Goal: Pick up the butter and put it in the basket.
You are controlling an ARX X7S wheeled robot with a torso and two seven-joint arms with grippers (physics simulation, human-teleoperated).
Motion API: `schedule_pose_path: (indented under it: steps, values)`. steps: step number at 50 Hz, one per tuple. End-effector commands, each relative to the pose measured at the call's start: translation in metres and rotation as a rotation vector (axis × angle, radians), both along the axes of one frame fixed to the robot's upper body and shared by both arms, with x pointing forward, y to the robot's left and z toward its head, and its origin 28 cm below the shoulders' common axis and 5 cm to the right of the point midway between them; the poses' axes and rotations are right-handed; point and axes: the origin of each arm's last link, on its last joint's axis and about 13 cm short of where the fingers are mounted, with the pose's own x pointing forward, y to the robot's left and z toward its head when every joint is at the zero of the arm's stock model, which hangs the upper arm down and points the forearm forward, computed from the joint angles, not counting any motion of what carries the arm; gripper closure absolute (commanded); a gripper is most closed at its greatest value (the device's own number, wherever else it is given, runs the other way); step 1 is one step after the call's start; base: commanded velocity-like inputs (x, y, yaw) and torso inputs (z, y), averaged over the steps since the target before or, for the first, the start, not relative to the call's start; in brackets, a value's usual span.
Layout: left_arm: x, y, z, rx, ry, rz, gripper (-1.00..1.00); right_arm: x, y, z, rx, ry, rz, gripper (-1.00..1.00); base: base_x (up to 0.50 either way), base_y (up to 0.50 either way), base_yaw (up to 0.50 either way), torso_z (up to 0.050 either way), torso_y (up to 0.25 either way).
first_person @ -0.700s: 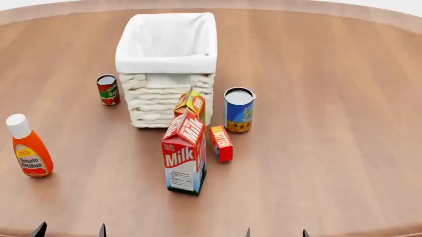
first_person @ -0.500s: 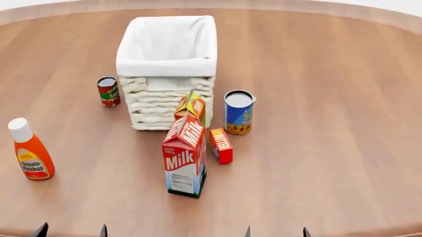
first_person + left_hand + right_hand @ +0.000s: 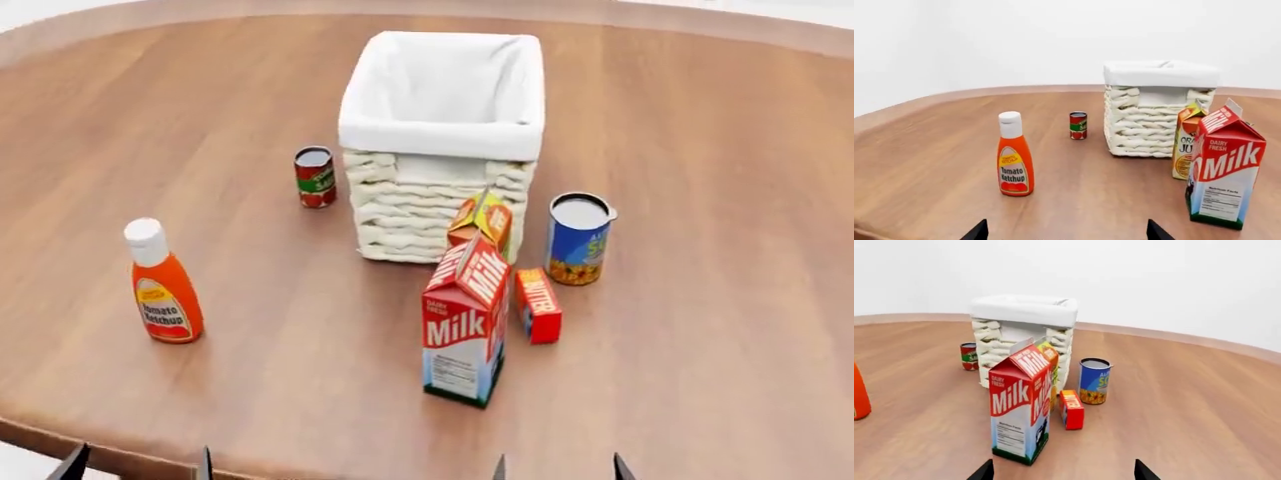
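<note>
Where the round wooden table [image 3: 747, 200] curves away, the basket [image 3: 441, 200] stands toward the far middle, its white cloth liner [image 3: 441, 130] folded over the rim; what shows of its inside is only liner. The butter [image 3: 538, 305] stands on the tabletop outside it, on its near right side, apart from the wicker wall. It sits just right of the milk carton [image 3: 463, 330] and in front of the blue can [image 3: 578, 238]. The juice carton [image 3: 481, 222] stands close against the basket's near face, behind the milk. A small red can [image 3: 315, 176] stands left of the basket, and a ketchup bottle [image 3: 163, 285] stands well apart at the left, nearer the table's front edge. Bare wood lies wide to the right of the butter and in front of it. The left gripper [image 3: 138, 465] and right gripper [image 3: 558, 468] show only dark fingertips [image 3: 622, 467] at the head view's lower border, spread apart and holding nothing, short of every object
</note>
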Motion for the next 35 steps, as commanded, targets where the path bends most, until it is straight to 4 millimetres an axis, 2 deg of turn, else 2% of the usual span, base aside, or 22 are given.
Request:
schedule_pose_path:
  steps: [1, 33, 34, 35]
  values:
    - [-0.0002, 0.0000, 0.0012, 0.004, -0.011, 0.000, -1.00, 0.0008, 0.0014, 0.0032, -0.017, -0.002, 0.016, -1.00, 0.00, 0.00, 0.50, 0.000, 0.000]
    - [-0.0009, 0.0001, 0.0009, 0.011, -0.013, -0.011, -1.00, 0.0013, 0.0033, 0.0080, -0.047, -0.009, 0.032, -1.00, 0.01, 0.00, 0.50, 0.000, 0.000]
    - [-0.0007, 0.0001, 0.0008, 0.011, -0.013, -0.011, -1.00, 0.0012, 0.0038, 0.0078, -0.062, 0.007, 0.041, -1.00, 0.06, 0.02, 0.50, 0.000, 0.000]
    - [-0.0006, 0.0002, 0.0007, 0.011, -0.013, -0.012, -1.00, 0.0032, 0.0051, 0.0028, -0.081, 0.122, 0.060, -1.00, 0.00, 0.00, 0.00, 0.000, 0.000]
